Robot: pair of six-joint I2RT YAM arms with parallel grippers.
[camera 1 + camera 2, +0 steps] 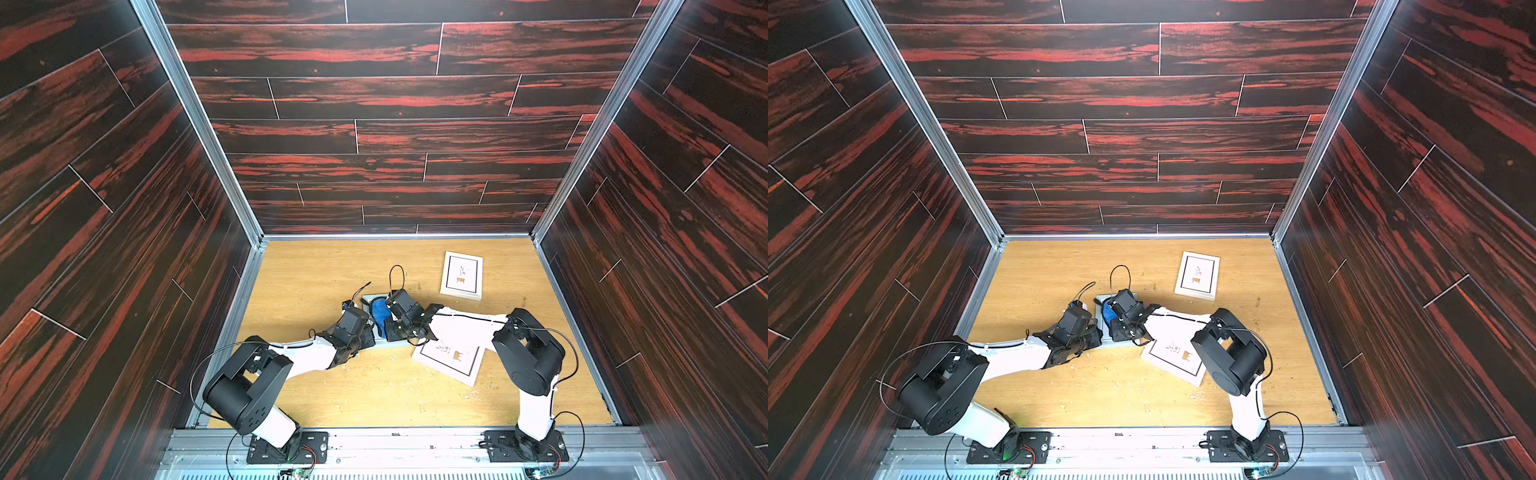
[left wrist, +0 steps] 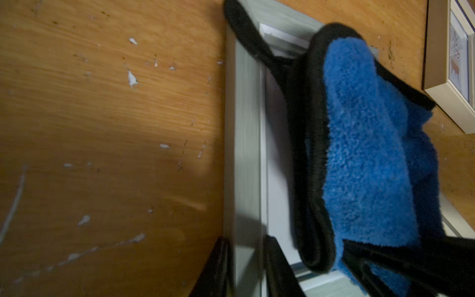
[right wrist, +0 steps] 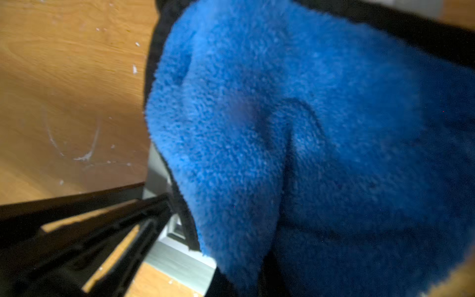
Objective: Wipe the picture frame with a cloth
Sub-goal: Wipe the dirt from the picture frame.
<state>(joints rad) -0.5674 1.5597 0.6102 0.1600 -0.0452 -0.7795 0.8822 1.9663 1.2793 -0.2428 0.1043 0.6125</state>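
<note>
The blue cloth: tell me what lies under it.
A grey picture frame lies under the cloth, flat on the wooden table. Its grey rail and a strip of pale inner surface show beside the cloth; the picture inside is covered.

Left arm (image 1: 307, 353) and right arm (image 1: 465, 328) are reaching inward, elbows raised, wrists converging centrally. Left claw (image 1: 372, 336) is gripping with jaws slightly parted; right claw (image 1: 386, 321) is clamping nearly closed.
</note>
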